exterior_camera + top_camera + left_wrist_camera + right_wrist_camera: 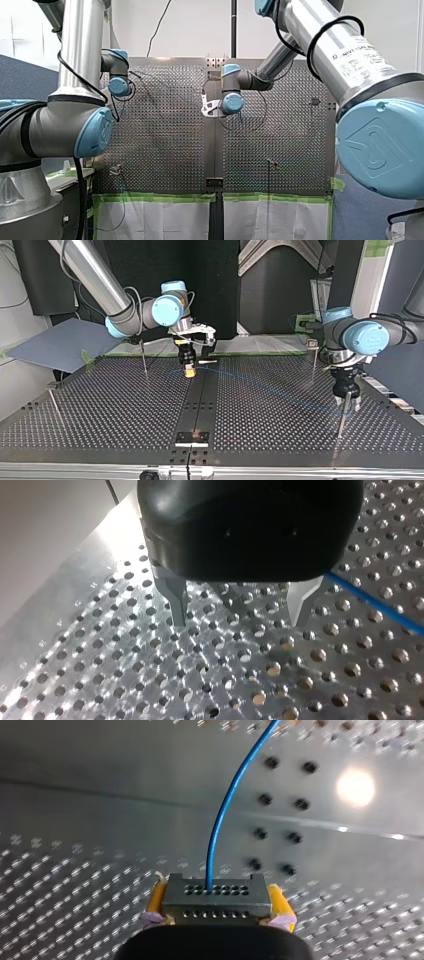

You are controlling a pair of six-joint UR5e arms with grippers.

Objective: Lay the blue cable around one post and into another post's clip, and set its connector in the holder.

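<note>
The perforated table point(100, 410) (metal) bears posts point(144, 360) and blue cable point(260, 383).

Arms: silver tube links, grey joint housings, round pale-blue joint caps. On the right arm point(310, 20), a white label point(357, 52) reads "UNIVERSAL ROBOTS"; a black cable point(320, 37) loops round the tube. On the left arm point(80, 40), a second cable point(80, 200), black, runs beside the grey base. The left gripper point(239, 622) has a glossy black rounded body and bare tapered metal fingers point(176, 602). The right gripper point(216, 887) has a black body and yellow pads point(157, 897) with pinkish ends.
</note>
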